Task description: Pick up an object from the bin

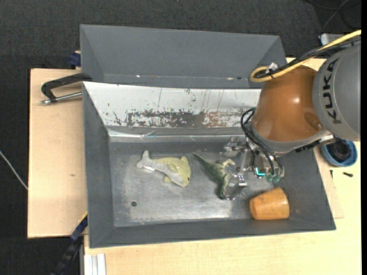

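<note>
Dark green, long-tailed toy dinosaur (211, 166) lies at the gripper (236, 179), its opening impossible to tell; 1 dinosaur, 1 pale dolphin (169, 169), 1 orange block (269, 205)

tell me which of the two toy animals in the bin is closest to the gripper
The dark green toy dinosaur, right beside the gripper. The pale yellowish whale-like toy lies farther off toward the view's left, apart from both.
</note>
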Controlling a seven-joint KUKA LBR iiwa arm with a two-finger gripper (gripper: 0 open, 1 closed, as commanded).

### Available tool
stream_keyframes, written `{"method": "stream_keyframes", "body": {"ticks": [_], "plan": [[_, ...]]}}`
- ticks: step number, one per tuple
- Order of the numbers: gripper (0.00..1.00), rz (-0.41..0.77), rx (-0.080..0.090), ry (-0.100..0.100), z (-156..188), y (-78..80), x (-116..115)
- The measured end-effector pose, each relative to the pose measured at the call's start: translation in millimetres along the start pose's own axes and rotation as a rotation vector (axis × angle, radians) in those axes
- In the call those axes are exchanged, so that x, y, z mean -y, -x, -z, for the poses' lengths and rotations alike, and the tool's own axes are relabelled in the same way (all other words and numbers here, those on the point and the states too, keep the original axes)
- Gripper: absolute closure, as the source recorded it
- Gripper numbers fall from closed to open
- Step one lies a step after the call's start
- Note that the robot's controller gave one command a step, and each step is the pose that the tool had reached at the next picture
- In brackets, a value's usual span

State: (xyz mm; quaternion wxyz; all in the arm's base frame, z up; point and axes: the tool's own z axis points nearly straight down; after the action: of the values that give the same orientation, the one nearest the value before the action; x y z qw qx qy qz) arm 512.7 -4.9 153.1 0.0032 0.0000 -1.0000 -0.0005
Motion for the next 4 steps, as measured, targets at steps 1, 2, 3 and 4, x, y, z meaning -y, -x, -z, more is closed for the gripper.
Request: {"method": "stream_keyframes", "body": {"ticks": [1, 2, 3, 4], "plan": [[0.00, -0.223, 0.010, 0.002, -81.0, 49.1, 9.8], [0.00, -0.223, 0.011, 0.001, -79.7, 50.4, 9.4], [0.00, -0.222, 0.012, 0.001, -78.7, 51.6, 9.1], [0.00, -0.222, 0.012, 0.001, -78.0, 52.8, 9.0]]}}
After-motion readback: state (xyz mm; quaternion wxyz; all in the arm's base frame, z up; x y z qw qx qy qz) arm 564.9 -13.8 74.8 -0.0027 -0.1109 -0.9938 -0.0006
